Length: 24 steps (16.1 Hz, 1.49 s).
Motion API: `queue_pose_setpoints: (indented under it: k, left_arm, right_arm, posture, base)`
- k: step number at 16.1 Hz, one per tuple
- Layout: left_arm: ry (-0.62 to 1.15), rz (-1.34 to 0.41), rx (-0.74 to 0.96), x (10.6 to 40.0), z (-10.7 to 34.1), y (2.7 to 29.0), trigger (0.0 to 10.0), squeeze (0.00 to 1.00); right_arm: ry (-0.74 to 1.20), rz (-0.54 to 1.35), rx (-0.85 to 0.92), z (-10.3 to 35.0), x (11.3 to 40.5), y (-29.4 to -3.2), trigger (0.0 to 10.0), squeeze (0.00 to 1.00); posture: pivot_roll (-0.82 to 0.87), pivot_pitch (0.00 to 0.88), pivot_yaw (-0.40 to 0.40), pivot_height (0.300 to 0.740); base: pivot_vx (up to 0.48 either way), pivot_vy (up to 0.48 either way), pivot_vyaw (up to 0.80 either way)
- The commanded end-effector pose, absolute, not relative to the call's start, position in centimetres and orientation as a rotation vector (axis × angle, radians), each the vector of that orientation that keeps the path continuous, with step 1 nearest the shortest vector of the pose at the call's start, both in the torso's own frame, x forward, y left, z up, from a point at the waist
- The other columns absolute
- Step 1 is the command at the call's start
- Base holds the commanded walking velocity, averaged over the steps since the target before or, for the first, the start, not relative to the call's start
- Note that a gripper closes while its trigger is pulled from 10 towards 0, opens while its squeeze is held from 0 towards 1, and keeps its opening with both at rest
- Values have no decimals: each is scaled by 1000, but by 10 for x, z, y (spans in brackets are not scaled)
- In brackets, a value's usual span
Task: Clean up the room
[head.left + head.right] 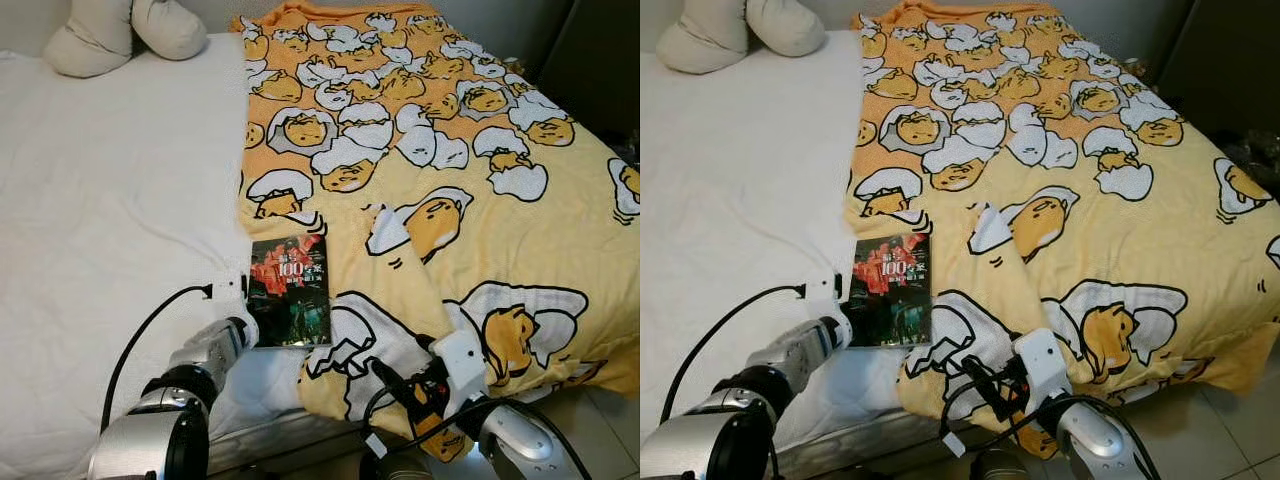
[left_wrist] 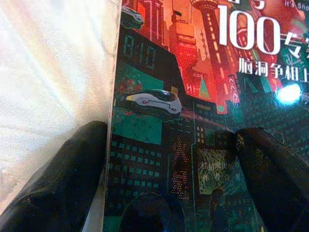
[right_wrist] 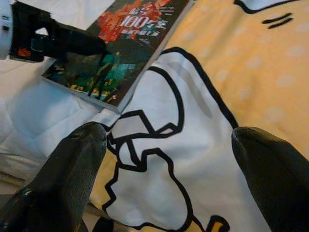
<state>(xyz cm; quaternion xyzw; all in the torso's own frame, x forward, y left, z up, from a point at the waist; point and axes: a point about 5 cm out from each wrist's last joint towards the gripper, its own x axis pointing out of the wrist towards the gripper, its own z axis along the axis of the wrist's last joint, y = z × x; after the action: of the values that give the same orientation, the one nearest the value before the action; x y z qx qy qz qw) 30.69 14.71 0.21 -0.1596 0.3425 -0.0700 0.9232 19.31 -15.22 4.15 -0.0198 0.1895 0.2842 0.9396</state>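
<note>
1. On the near edge of the bed, a paperback book [image 1: 289, 291] with a red-and-teal city cover lies flat on the white sheet [image 1: 110, 210], its right side over the hem of the yellow cartoon-egg blanket [image 1: 470, 190].
2. The left gripper [image 2: 169, 145] is spread wide over the book's lower left corner: one finger sits off the cover's edge on the sheet, the other rests over the cover, and nothing is clamped between them.
3. The right gripper [image 3: 169, 159] hovers over the blanket's white-and-black print near the bed's foot, its fingers wide apart and empty.
4. Risk, as I judge it: the book lies flat on soft bedding, so closing on it may only press it down or skid it farther onto the blanket, and a finger could snag the sheet instead of the cover.
5. The blanket's hem, under the book, may drag along if it slides.
6. Hard to tell: whether the fingers touch the cover, and the title's lettering is cut off. Two cream cushions [image 1: 120, 30] sit cropped at the bed's head.
</note>
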Motion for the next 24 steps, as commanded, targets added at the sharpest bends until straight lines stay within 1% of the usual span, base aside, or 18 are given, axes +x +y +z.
queue_pose_setpoints:
  k: [1, 2, 3, 6, 10, 13, 15, 17, 18, 19, 20, 21, 23, 24]
  left_arm:
    - [775, -148, -300, 298, -8, 141, 10000, 0]
    - [801, -116, -257, 297, -10, 142, 10000, 0]
    - [803, -114, -238, 296, -11, 142, 0, 0]
    - [805, -138, -245, 295, -12, 137, 0, 0]
    - [798, -179, -270, 294, -12, 130, 0, 0]
    - [786, -210, -274, 296, -10, 127, 0, 0]
    - [789, -265, -197, 292, -13, 129, 0, 0]
    - [792, -252, -209, 288, -17, 132, 0, 0]
    - [786, -258, -238, 287, -17, 132, 0, 0]
    - [762, -250, -345, 288, -16, 131, 0, 0]
    - [754, -230, -395, 288, -15, 132, 0, 0]
    - [740, -226, -424, 289, -14, 133, 0, 0]
    - [721, -229, -430, 292, -12, 134, 0, 0]
    - [679, -221, -456, 299, -5, 137, 0, 0]
  right_arm:
    - [391, 594, -31, 42, 195, -152, 10000, 0]
    - [406, 621, -32, 42, 196, -151, 10000, 0]
    - [409, 632, -29, 42, 197, -150, 10000, 0]
    - [411, 643, -30, 44, 196, -148, 10000, 0]
    - [381, 647, -17, 54, 201, -138, 10000, 0]
    - [377, 648, -15, 58, 207, -138, 10000, 0]
    - [377, 633, -11, 58, 209, -139, 10000, 0]
    - [380, 624, -7, 56, 210, -139, 10000, 0]
    - [383, 621, -6, 54, 210, -139, 10000, 0]
    - [388, 616, -5, 51, 211, -140, 10000, 0]
    - [391, 612, -4, 49, 211, -141, 10000, 0]
    - [390, 607, -4, 48, 212, -141, 10000, 0]
    - [385, 612, 2, 48, 213, -141, 10000, 0]
    - [379, 621, 8, 48, 214, -141, 10000, 0]
  posture:
    - [-267, 70, 18, 723]
    - [-262, 75, 13, 723]
    - [-261, 77, 11, 723]
    - [-264, 84, 10, 723]
    - [-268, 86, 10, 723]
    - [-262, 84, 13, 723]
    - [-257, 86, 17, 723]
    - [-256, 86, 21, 723]
    - [-255, 83, 25, 723]
    - [-255, 76, 24, 723]
    - [-253, 70, 24, 723]
    - [-252, 67, 23, 723]
    - [-247, 59, 22, 723]
    - [-246, 55, 24, 723]
  base:
    - [0, 0, 0]
    - [0, 0, 0]
    - [0, 0, 0]
    - [0, 0, 0]
    - [0, 0, 0]
    - [0, 0, 0]
    - [0, 0, 0]
    - [0, 0, 0]
    - [0, 0, 0]
    - [0, 0, 0]
    - [0, 0, 0]
    - [0, 0, 0]
    - [0, 0, 0]
    - [0, 0, 0]
